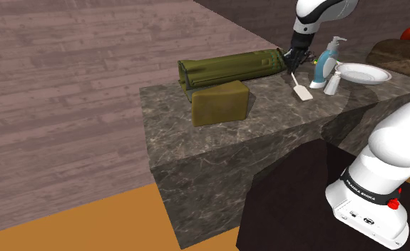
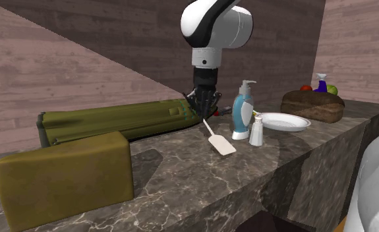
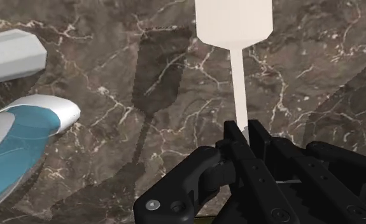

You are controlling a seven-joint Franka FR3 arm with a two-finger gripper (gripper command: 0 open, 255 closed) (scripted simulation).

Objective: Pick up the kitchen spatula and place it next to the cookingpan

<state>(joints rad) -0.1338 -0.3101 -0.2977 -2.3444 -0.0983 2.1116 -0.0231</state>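
A white spatula hangs blade-down from my black gripper, which is shut on the end of its thin handle. The blade sits slightly above the dark marble counter, with its shadow offset beside it in the wrist view. Just behind the gripper lies a long olive-green tube-like thing. An olive-green block stands in front of its other end.
A blue-and-white soap pump bottle and a grey shaker stand close beside the spatula. Past them are a white plate and a brown loaf of bread with fruit behind it.
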